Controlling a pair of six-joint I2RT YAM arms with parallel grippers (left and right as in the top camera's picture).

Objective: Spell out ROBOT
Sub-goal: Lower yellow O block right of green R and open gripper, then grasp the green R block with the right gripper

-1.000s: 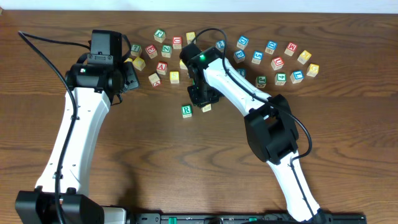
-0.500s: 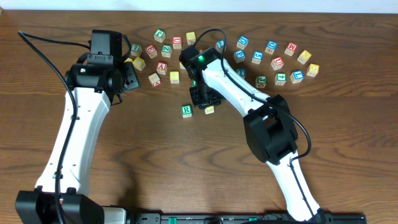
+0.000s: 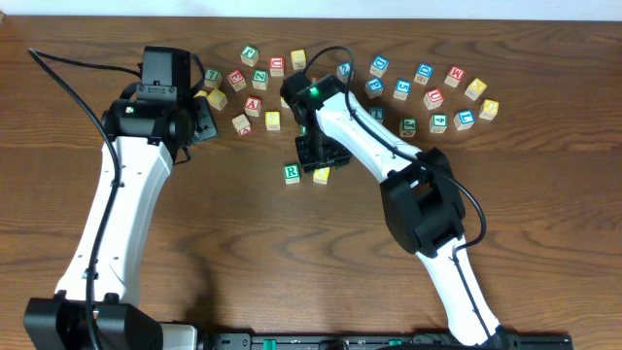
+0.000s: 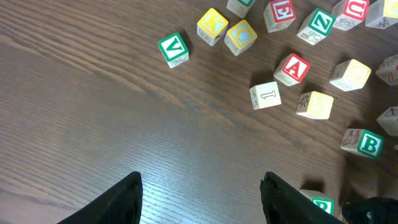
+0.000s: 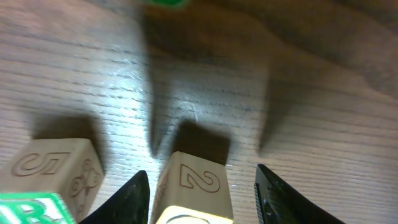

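Note:
The green R block (image 3: 291, 173) lies on the table at mid-centre. A yellow-topped block (image 3: 321, 176) sits just right of it, a small gap between them. My right gripper (image 3: 318, 165) hangs over the yellow block. In the right wrist view the fingers (image 5: 202, 190) straddle that block (image 5: 198, 177), whose side shows a 2. There is a gap at the right finger, so the jaws are open. The R block (image 5: 43, 186) is at the lower left there. My left gripper (image 4: 200, 186) is open and empty over bare wood. It shows at the left in the overhead view (image 3: 206, 122).
Several loose letter blocks lie scattered along the back of the table (image 3: 428, 97). In the left wrist view a V block (image 4: 172, 48), an A block (image 4: 293, 68) and a B block (image 4: 362, 142) lie ahead. The R block (image 4: 323, 204) is by the right finger.
The yellow block has shifted toward the front and slightly left, ending beside the R block. The right gripper followed it. The left arm has not moved.

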